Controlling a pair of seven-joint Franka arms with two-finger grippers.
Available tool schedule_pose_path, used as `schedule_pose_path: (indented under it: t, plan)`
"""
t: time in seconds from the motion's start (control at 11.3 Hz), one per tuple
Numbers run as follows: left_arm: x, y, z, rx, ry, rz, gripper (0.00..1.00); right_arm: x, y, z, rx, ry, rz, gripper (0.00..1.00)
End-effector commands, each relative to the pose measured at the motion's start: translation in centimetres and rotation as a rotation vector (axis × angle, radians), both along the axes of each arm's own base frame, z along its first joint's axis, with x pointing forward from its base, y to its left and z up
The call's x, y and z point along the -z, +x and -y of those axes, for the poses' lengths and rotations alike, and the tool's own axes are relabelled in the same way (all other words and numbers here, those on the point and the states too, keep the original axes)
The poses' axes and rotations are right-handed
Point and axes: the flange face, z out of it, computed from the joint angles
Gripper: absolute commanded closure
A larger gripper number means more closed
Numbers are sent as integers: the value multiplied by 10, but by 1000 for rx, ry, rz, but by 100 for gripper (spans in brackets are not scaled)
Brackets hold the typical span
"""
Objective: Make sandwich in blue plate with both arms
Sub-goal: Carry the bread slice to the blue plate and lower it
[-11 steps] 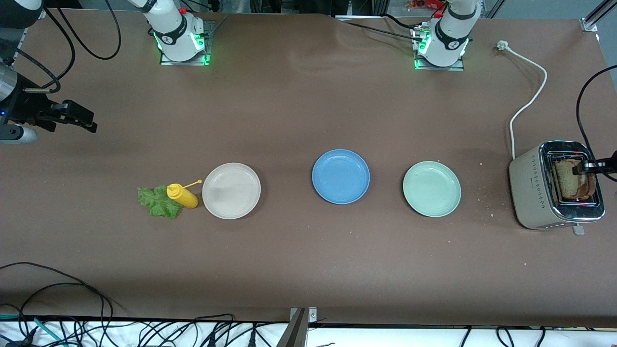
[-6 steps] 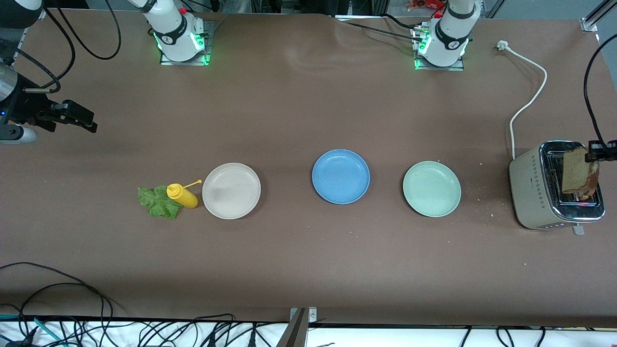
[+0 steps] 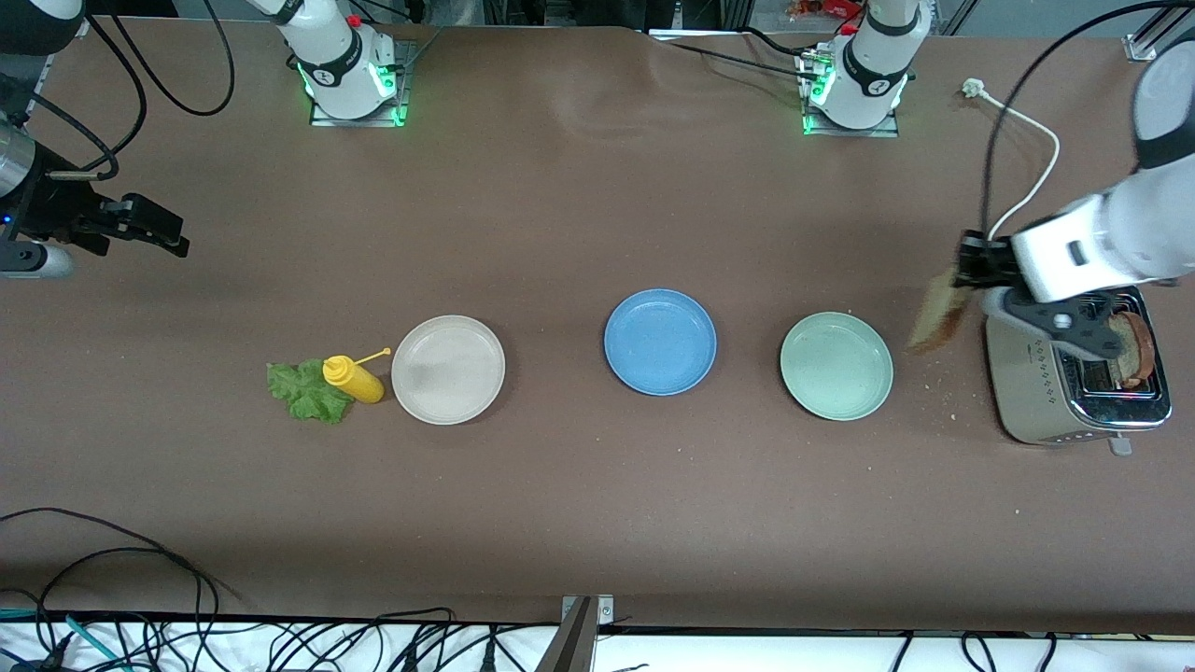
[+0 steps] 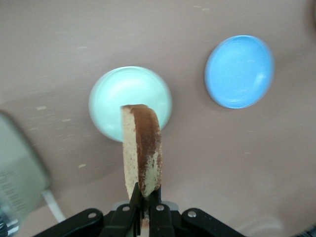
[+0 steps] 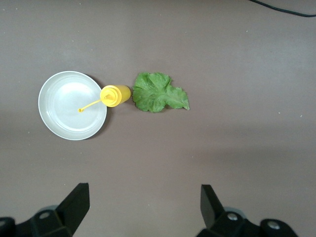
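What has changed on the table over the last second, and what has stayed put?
The left gripper, shut on a bread slice, has lifted it out of the toaster and carried it toward the pale green plate. A second slice remains in the toaster. The right gripper waits open as before; the blue plate, cream plate, lettuce and yellow bottle are unmoved.

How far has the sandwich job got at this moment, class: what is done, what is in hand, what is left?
Done: one bread slice is out of the toaster. In hand: the left gripper grips it in the air, between toaster and pale green plate. Left: the blue plate is bare, a second slice sits in the toaster, the lettuce lies by the yellow bottle. The right gripper waits open.
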Motion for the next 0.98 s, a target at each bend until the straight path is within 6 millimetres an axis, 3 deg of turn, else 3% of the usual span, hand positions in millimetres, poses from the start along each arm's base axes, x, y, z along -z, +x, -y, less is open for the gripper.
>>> schedule_pose_path:
  t: [0.0, 0.18, 0.27, 0.44, 0.53, 0.71, 0.89]
  plan:
    - [58, 10, 82, 40, -234, -147, 100, 0, -1, -1, -2, 3, 6, 0]
    - [74, 25, 99, -99, -405, -172, 100, 1, 0, -1, -2, 2, 6, 0]
    - [94, 36, 95, -146, -466, -187, 100, 1, 0, -2, -2, 4, 6, 0]
    - [165, 60, 82, -232, -603, -243, 100, 1, 0, -1, 0, 4, 4, 0]
    - [202, 62, 84, -202, -712, -255, 100, -1, 0, 0, 1, 4, 9, 0]
    - [261, 51, 60, -167, -839, -243, 100, 0, 1, 5, 4, 4, 9, 0]
    - [323, 23, 63, -162, -1007, -169, 100, 9, 5, 6, 6, 0, -8, 0]
